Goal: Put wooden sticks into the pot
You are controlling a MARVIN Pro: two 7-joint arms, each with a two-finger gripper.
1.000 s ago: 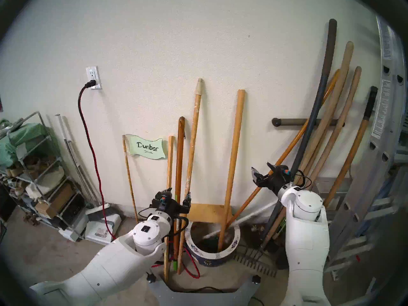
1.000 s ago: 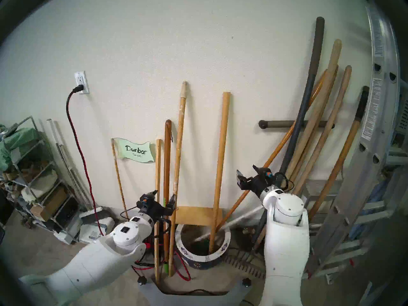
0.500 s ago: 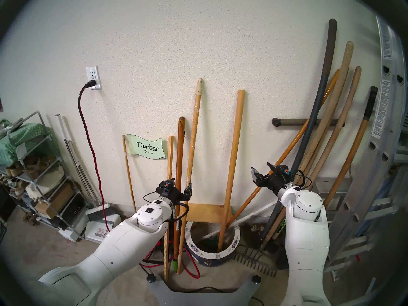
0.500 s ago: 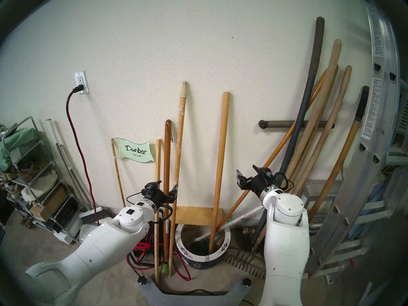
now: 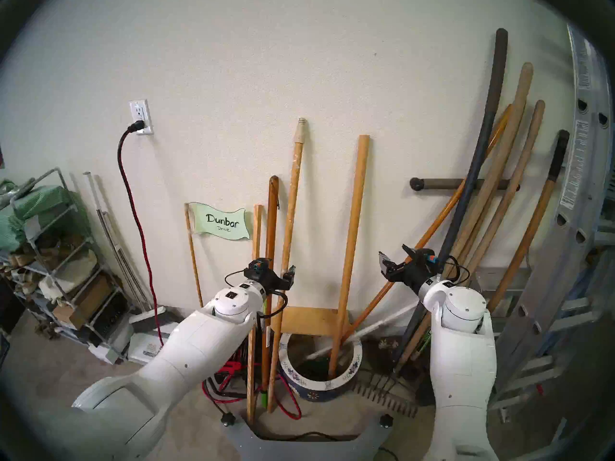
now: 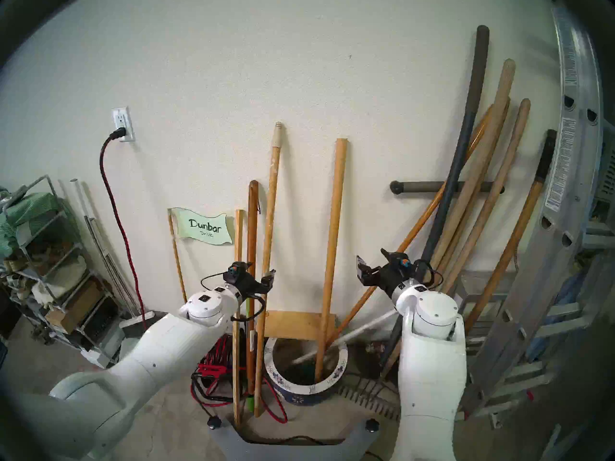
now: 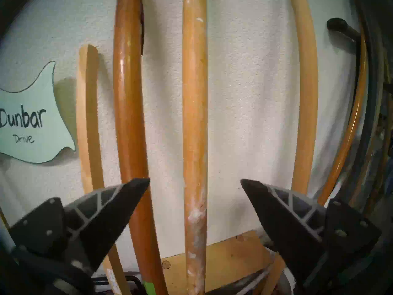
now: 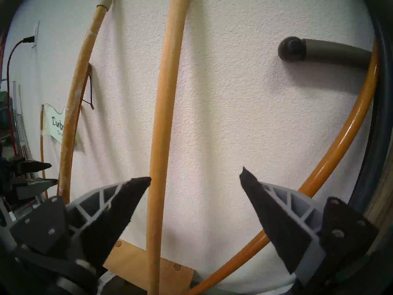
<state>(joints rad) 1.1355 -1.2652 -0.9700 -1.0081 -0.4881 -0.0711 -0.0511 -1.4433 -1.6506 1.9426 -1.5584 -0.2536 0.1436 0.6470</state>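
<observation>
Head stereo left shows what has changed for us: over the last second our left gripper (image 5: 278,273) has pushed forward towards the poles at much the same height, its jaws spread wide and holding nothing. In the left wrist view the dark red-brown pole with the cord loop (image 7: 129,122) runs behind the left fingertip, and the paint-flecked pole with the cream threaded tip (image 7: 195,126) stands centred between the jaws, so we judge that one is about to be grasped. Neither is gripped yet, and both have their feet on the floor outside the pot.

Further right, the plain pale round dowel (image 5: 350,250) already stands in the wide dark blue ceramic pot with the white flowered rim (image 5: 346,378), low in the centre of the frame. One of three is done. Our right gripper (image 5: 396,259) has not moved; its jaws are spread and empty, right of the dowel.

Going left to right across the room: a wire shelf rack (image 5: 56,260) at the left edge, a white wall outlet (image 5: 141,117) with a red-black cord, a pale green "Dunbar Drive" sign (image 5: 222,221), a thin square pale slat (image 5: 257,237), a bundle of long tool handles (image 5: 492,197) leaning on the textured white wall, and an aluminium ladder (image 5: 579,237) at the right edge. The floor is bare concrete.
</observation>
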